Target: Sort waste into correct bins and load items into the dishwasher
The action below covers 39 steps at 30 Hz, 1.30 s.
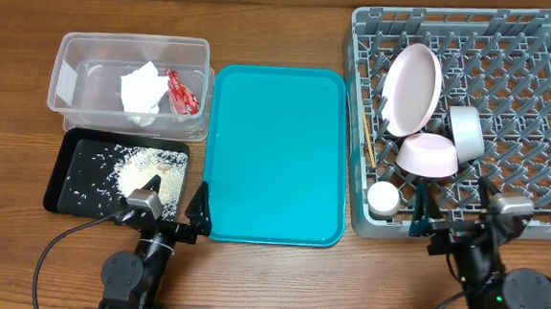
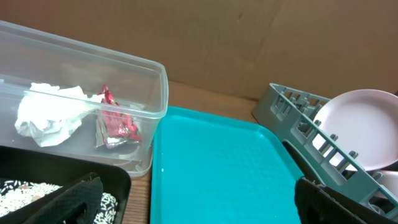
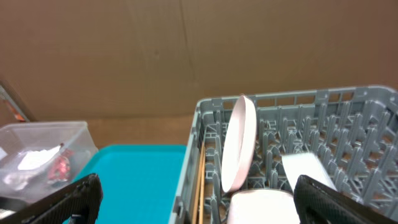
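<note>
The clear tub [image 1: 71, 51] holds the white napkin [image 1: 140, 91] and the red foil wrapper [image 1: 181, 89]. The black tray [image 1: 64, 161] holds loose rice [image 1: 140, 168]. The grey dish rack [image 1: 539, 84] holds the round plate [image 1: 412, 84] on edge, the pink bowl [image 1: 429, 156], the grey bowl [image 1: 466, 134], the white cup [image 1: 384, 198] and the chopsticks [image 1: 367, 146] along its left wall. My left gripper [image 1: 162, 215] is open and empty at the front edge, between the black tray and the teal tray. My right gripper [image 1: 452, 218] is open and empty at the rack's front edge.
The large teal tray [image 1: 275, 155] lies between the bins and the rack, with nothing on it. The left wrist view shows the tub [image 2: 149, 81], wrapper [image 2: 115, 121] and teal tray [image 2: 217, 168]. The right wrist view shows the plate [image 3: 239, 146] and chopsticks [image 3: 200, 180].
</note>
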Motion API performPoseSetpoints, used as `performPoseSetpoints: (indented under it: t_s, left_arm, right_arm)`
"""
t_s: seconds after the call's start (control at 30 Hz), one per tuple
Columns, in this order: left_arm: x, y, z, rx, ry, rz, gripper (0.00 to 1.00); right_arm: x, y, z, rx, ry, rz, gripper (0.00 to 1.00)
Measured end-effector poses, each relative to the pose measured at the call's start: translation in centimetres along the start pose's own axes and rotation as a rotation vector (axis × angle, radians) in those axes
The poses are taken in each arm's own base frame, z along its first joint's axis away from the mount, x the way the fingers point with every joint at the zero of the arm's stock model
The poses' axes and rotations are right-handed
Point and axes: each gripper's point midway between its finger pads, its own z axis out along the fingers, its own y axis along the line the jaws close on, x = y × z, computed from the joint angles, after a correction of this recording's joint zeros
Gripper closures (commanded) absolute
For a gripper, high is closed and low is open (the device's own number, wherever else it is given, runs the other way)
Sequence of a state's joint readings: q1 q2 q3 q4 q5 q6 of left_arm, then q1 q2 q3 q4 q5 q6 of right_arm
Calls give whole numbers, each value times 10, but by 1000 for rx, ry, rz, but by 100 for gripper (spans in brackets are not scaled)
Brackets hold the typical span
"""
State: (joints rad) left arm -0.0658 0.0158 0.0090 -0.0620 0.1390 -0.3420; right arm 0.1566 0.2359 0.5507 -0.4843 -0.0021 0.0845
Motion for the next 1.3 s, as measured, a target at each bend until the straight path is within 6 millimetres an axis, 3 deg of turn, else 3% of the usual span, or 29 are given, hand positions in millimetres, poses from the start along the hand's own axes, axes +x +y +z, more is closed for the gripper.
performPoseSetpoints:
  t_s: [0.17,0.47,0.57,0.7,0.87,1.3]
  left_arm:
    - [0,0,0,0,0,0,0]
    - [0,0,0,0,0,0,0]
    - [0,0,0,0,0,0,0]
    - [0,0,0,0,1,0,0]
    - [0,0,0,0,0,0,0]
    - [0,0,0,0,0,0,0]
  right_arm:
    - [45,-6,15,-11,-20,-1,0]
    - [64,-7,28,-57,-216,-7,0]
    - [84,-10,34,-50,-165,-6,0]
    - [86,-10,34,-48,-156,-6,0]
    - [103,-13,37,-37,-87,-3,0]
    - [103,-13,37,-37,-86,-3,0]
